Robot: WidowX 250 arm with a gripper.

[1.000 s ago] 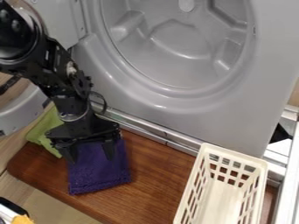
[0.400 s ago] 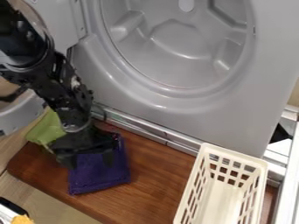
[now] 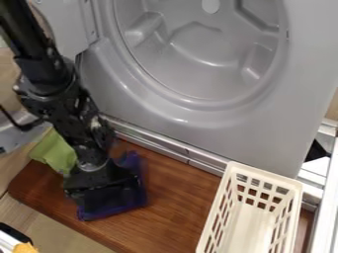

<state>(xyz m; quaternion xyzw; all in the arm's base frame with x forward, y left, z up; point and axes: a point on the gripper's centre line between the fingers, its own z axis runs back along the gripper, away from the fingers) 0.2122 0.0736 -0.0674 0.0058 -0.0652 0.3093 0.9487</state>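
Over the last 1 second, the black gripper (image 3: 104, 200) has been lowered onto the purple cloth (image 3: 135, 168), which lies on the brown wooden surface (image 3: 175, 197) beside the green cloth (image 3: 56, 153), left of the white basket (image 3: 265, 173). A pick-up seems to be being set up, but whether anything is pinched cannot be told. The purple cloth has not been visibly lifted.

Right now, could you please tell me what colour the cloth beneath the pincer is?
The cloth is deep purple; it shows best in the camera view.
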